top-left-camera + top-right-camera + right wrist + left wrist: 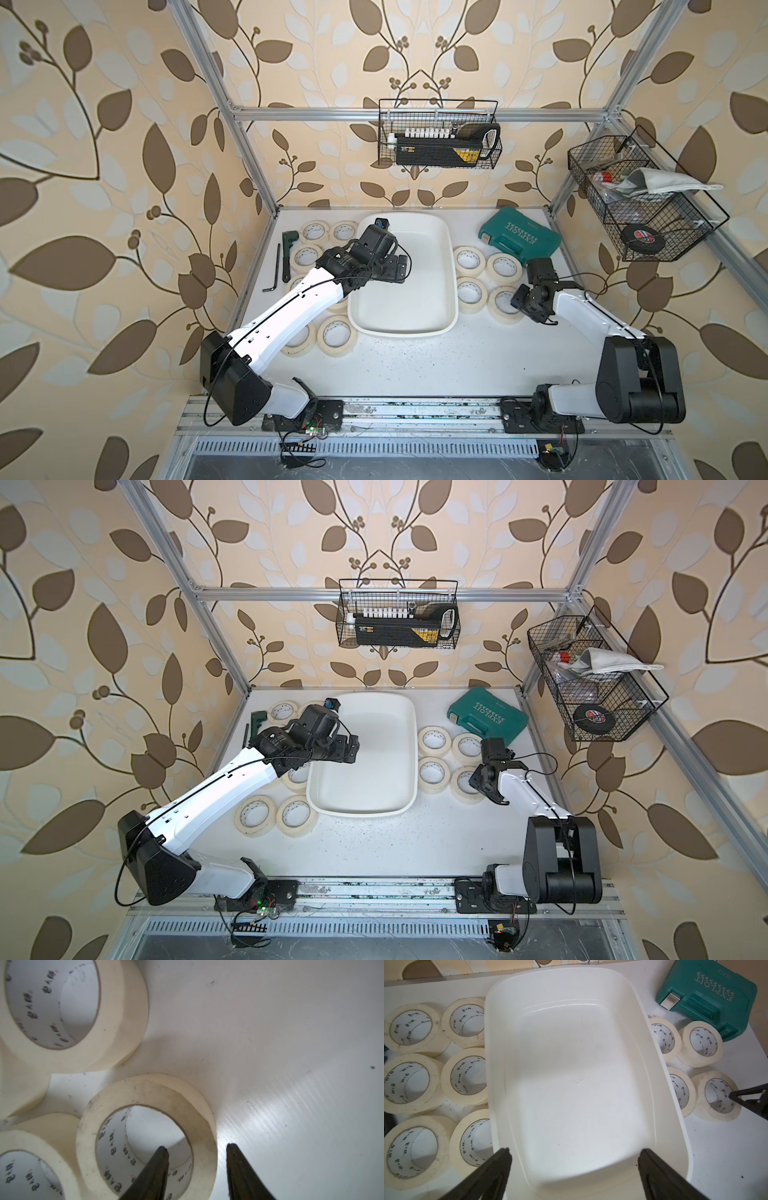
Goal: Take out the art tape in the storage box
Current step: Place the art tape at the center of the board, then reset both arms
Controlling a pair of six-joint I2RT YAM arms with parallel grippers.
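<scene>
Leaf-patterned wallpaper (104, 166) closes in a white surface (415, 365) inside a metal frame (311, 113). Over it, the right fingers (158, 1169) stand apart and straddle the wall of one tape roll (145, 1091): one tip is inside the printed core, the other outside the cream ring, with a gap on either side, so nothing is clamped. That roll lies flat on the surface, the one of a group of four farthest from the box (415, 286) and nearest the robot's base. Its three neighbours lie flat just beside it, on the box's right.

The left fingers (496, 1169) are spread wide and hang over the box's left side, holding nothing; between them the wrist view shows the box's smooth white floor. Eight tape rolls (411, 1026) lie flat in pairs along the box's left rim; whether they touch it I cannot tell. In both top views the left arm (291, 307) covers part of this group. Every cream roll in view rests on the surface outside the box.

Behind the four right-hand rolls a teal case (519, 237) lies closed at the back of the surface. A wrench (287, 257) and a hex key (276, 266) lie near the left edge. Two wire baskets (388, 153) hang on the frame, one holding a black roll (642, 240).
</scene>
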